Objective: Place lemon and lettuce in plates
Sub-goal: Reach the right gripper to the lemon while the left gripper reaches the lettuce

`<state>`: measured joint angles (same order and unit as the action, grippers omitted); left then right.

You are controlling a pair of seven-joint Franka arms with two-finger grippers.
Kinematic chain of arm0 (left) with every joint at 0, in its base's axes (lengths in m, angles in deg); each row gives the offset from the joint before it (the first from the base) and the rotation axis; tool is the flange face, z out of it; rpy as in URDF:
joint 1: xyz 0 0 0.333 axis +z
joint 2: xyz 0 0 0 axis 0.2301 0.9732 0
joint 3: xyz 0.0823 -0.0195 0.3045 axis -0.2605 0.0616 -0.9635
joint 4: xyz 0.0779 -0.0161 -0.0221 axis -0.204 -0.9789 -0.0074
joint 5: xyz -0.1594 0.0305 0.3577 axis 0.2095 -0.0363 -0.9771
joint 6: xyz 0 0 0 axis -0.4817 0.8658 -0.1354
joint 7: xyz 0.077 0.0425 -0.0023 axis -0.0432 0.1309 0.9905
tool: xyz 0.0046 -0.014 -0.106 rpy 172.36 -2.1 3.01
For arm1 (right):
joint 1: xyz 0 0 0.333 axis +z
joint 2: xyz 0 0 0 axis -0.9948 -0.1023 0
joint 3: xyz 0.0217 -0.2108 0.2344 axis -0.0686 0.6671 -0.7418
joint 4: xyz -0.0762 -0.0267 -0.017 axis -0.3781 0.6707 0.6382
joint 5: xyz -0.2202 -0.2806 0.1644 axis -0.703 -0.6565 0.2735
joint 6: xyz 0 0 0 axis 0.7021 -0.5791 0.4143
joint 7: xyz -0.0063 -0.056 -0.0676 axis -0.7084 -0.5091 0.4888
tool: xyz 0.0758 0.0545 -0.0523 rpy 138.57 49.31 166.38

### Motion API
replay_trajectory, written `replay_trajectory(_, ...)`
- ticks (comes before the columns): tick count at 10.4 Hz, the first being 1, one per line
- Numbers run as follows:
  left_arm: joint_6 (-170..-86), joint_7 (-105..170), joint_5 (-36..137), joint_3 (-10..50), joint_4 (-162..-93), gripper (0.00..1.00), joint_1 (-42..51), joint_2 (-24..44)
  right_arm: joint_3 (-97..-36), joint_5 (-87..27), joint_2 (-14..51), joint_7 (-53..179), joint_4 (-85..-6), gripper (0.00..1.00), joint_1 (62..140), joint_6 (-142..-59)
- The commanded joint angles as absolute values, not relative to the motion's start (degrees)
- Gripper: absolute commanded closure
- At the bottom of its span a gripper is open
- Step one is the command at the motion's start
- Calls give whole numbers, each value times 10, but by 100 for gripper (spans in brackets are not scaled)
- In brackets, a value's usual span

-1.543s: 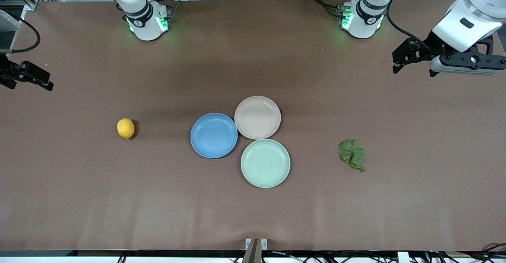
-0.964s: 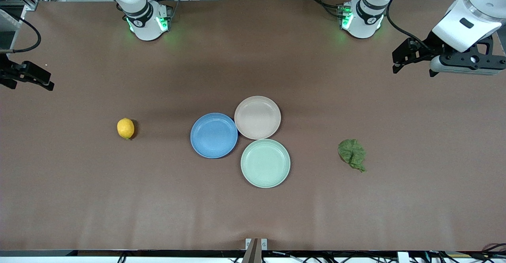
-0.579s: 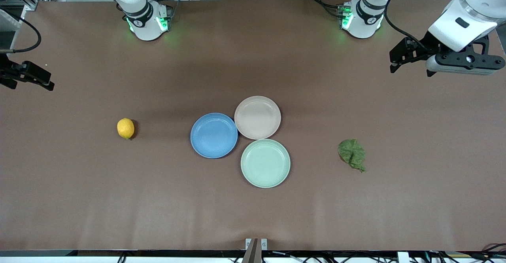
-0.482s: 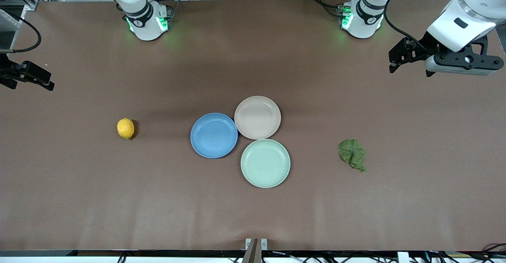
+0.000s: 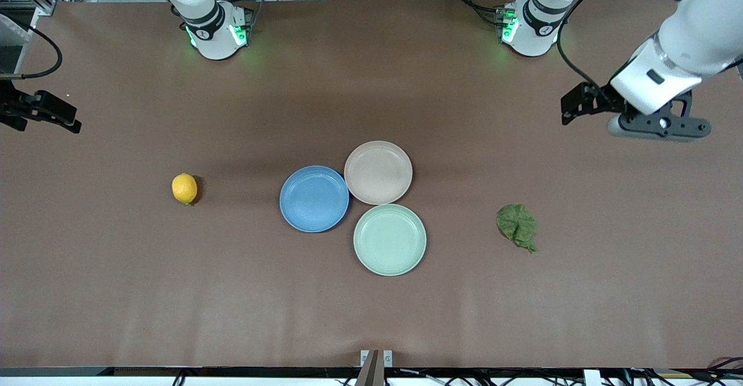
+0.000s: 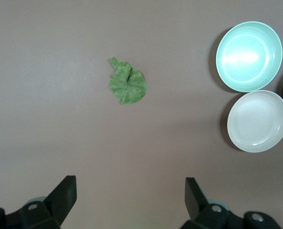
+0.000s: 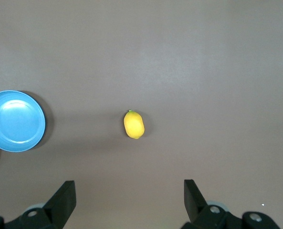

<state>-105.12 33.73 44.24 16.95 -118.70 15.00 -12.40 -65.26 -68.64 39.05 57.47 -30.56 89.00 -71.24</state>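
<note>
The lemon lies on the table toward the right arm's end and also shows in the right wrist view. The lettuce lies toward the left arm's end and also shows in the left wrist view. The blue plate and the beige-pink plate touch at mid-table, both empty. My left gripper is open and empty, high over bare table at the left arm's end. My right gripper is open and empty, high over bare table at the right arm's end.
A mint-green plate sits empty against the beige-pink plate, nearest the front camera. Only a black part of the right hand shows at the front view's edge. Both arm bases stand along the table's back edge.
The left arm's hand has swung a little toward the table's middle and toward the lettuce. The right arm, the lemon, the lettuce and the plates have not moved.
</note>
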Motion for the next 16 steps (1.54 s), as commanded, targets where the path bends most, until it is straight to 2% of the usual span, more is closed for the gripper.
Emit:
replay_trajectory(1, -1098, 340, 425, 169, -1177, 0, 150, -73, -662, -691, 404, 582, -348, 0, 879, -745)
replay_trajectory(4, -1130, 343, 402, 168, -1176, 0, 154, -10, -662, -687, 403, 583, -413, 0, 877, -807)
replay_trajectory(8, -1209, 344, 398, 167, -1182, 0, 154, 40, -662, -687, 400, 611, -549, 0, 877, -954)
replay_trajectory(11, -1267, 346, 387, 165, -1185, 0, 155, 93, -662, -687, 391, 626, -665, 0, 873, -1115)
replay_trajectory(16, -1352, 415, 384, 164, -1202, 0, 151, 154, -663, -687, 340, 633, -759, 0, 864, -1277)
